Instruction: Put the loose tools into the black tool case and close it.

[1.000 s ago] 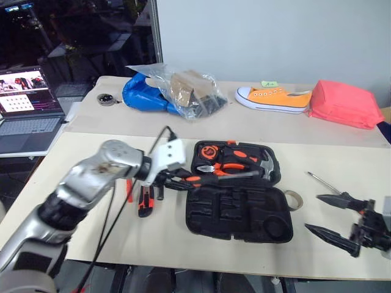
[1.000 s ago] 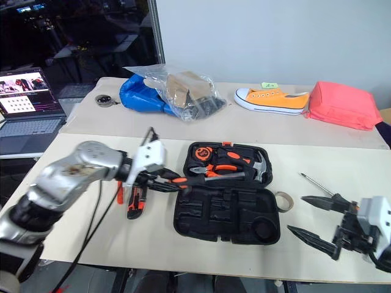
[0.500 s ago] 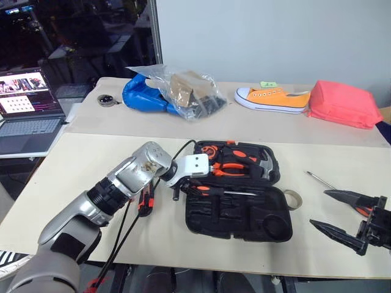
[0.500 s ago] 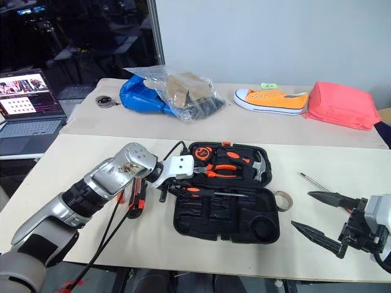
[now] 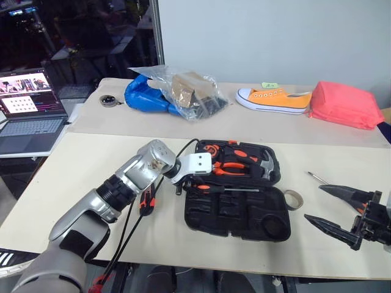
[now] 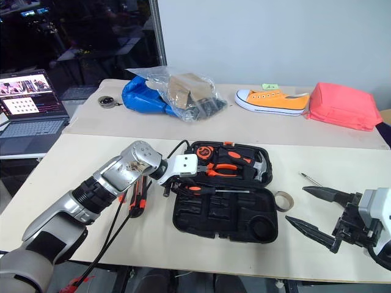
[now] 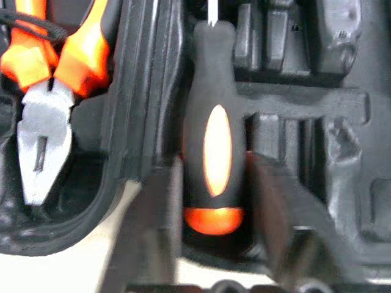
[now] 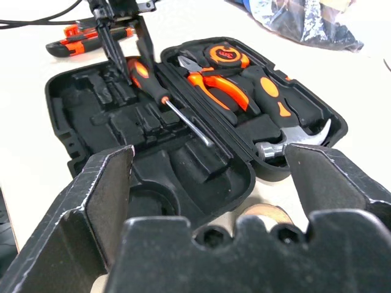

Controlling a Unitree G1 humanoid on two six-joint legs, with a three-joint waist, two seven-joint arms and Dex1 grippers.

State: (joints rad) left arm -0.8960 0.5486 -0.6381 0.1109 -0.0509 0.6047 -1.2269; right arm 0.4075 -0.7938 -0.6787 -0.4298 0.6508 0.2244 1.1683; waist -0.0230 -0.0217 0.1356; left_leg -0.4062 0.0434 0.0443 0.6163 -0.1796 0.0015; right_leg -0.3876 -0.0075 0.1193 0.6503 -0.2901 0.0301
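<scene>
Screwdriver (image 5: 223,188), black handle with an orange oval inlay and a thin bright steel shaft, now lies along the hinge-side edge of the near half of the black tool case (image 5: 238,213); a second ago it was carried in the air above that spot. Left gripper (image 5: 186,181) has lowered to the case and its fingers, closed on the handle before, have parted: in the left wrist view they stand either side of the handle (image 7: 212,162), apparently released. By judgement one tool is stowed, though seating in a recess is unconfirmed.

Case: matt moulded black plastic, rounded corners, tool-shaped recesses, lying open at mid-table. Far half holds orange-handled pliers (image 5: 231,165) and a steel-headed hammer (image 5: 264,165).

Remaining loose: an orange-black utility knife (image 5: 145,202) left of the case, a beige tape roll (image 5: 294,198) just beside its right edge, a thin screwdriver (image 5: 317,178) further right.

Right gripper (image 5: 342,212) hovers wide open, empty, near the table's right side.
</scene>
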